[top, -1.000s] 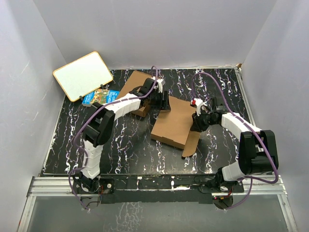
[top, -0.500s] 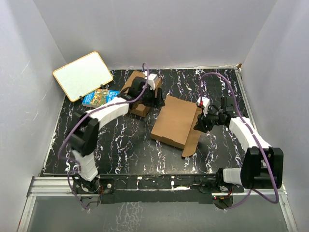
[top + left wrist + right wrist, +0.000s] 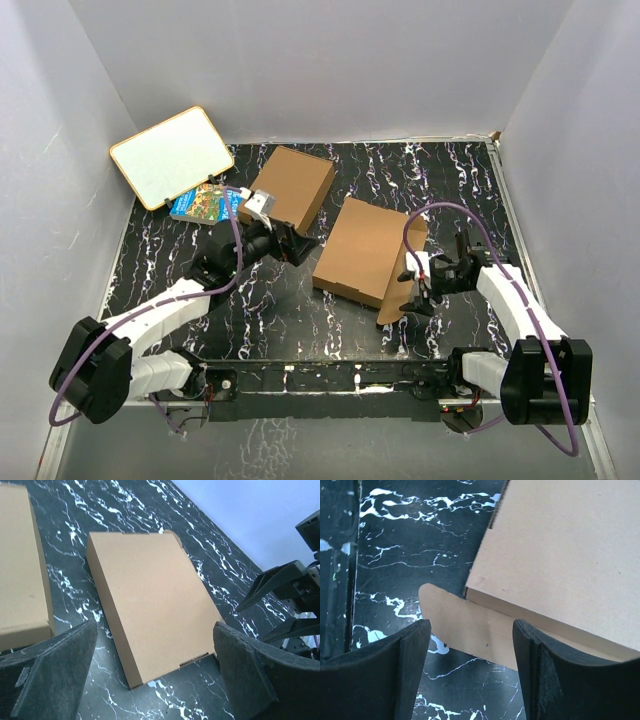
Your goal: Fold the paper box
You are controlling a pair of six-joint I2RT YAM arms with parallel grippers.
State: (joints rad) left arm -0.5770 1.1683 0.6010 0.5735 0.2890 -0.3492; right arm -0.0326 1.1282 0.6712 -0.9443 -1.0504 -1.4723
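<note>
The plain brown cardboard mailer box (image 3: 362, 248) lies centrally on the black marbled desk (image 3: 440, 180), with one rounded flap (image 3: 470, 627) loose at its near-right corner. The left claw (image 3: 297, 245) and right claw (image 3: 413, 290) stand released and empty. Recommended: the right claw pinches the flap squarely while the left steadies the lid.

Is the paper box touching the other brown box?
Apart. The left wrist view shows a strip of black table between the paper box and the other brown box; the top view agrees.

You see everything from above and behind; both close wrist views share the box (image 3: 365, 250), ahead of left pincer (image 3: 155, 626) and right pincer (image 3: 470, 625).
</note>
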